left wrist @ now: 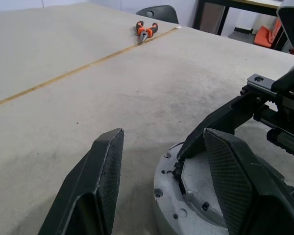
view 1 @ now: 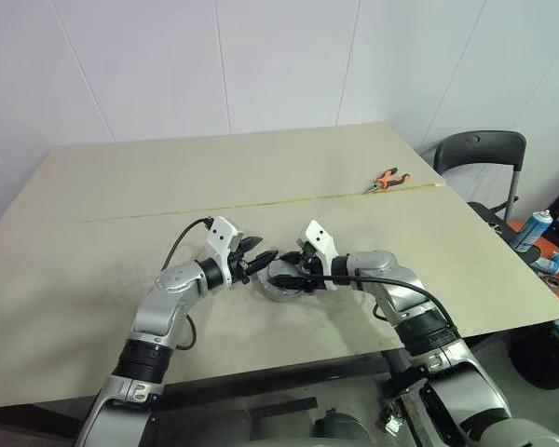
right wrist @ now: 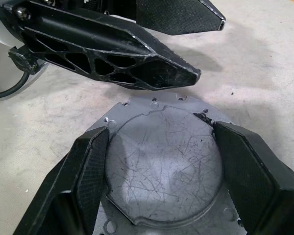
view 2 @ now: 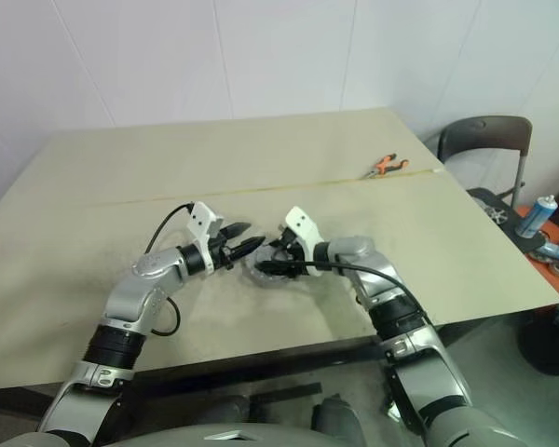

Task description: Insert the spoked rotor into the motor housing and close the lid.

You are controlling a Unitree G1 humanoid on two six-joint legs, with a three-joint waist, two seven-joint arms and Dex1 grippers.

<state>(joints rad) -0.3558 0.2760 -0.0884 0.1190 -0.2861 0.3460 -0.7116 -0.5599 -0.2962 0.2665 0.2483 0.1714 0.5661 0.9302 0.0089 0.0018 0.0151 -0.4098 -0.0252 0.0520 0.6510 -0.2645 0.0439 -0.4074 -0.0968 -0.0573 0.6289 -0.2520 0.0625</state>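
Note:
Near the table's front middle lies a round grey metal puck, the motor housing [view 1: 281, 290], with its plain scratched lid on top and a flange of small holes. No windings show. My right gripper [right wrist: 159, 132] reaches in from the right and its two fingers press on opposite sides of the round lid. My left gripper [view 1: 259, 258] comes from the left and stands open [left wrist: 164, 134] at the puck's far-left edge, one finger [left wrist: 230, 171] over the rim, the other [left wrist: 105, 166] above bare table. The spoked rotor isn't seen on the table.
Orange-handled pliers [view 1: 389, 179] lie far back on the right, beside a yellow line [view 1: 261, 203] that crosses the table. A dark chair [view 1: 480, 154] stands off the right corner, with spray cans [view 1: 533, 228] beyond the right edge.

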